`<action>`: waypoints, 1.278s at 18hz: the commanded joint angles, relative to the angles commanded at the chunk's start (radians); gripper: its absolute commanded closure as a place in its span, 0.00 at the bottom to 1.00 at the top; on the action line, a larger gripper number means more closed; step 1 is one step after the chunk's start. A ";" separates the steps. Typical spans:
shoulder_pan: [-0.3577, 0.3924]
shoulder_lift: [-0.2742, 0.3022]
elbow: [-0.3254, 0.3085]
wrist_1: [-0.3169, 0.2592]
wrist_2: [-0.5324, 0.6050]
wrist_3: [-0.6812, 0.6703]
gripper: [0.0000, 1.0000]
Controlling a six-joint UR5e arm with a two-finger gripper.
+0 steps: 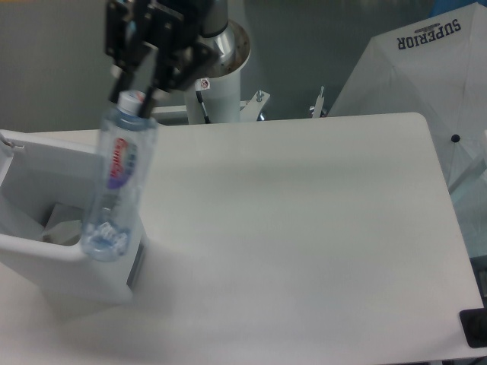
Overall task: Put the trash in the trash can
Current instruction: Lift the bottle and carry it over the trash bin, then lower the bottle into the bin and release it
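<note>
My gripper (137,97) is at the top left, shut on the cap end of the clear water bottle (116,182) with its red-blue label. The bottle hangs upright, high in the air, and its base overlaps the right rim of the white trash can (46,255) at the left edge of the table. Inside the can lies white crumpled material, the plastic bag (59,222), partly hidden by the can's wall and the bottle.
The arm's white base column (217,76) stands behind the table's back edge. A white umbrella-like cover (426,68) marked SUPERIOR is at the right. A dark object (473,328) sits at the bottom right corner.
</note>
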State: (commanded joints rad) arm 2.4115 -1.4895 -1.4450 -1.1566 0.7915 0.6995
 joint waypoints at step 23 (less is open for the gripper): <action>-0.114 0.068 -0.216 0.009 0.064 0.061 0.81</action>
State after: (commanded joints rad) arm 2.2979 -1.4220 -1.6612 -1.1474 0.8559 0.7608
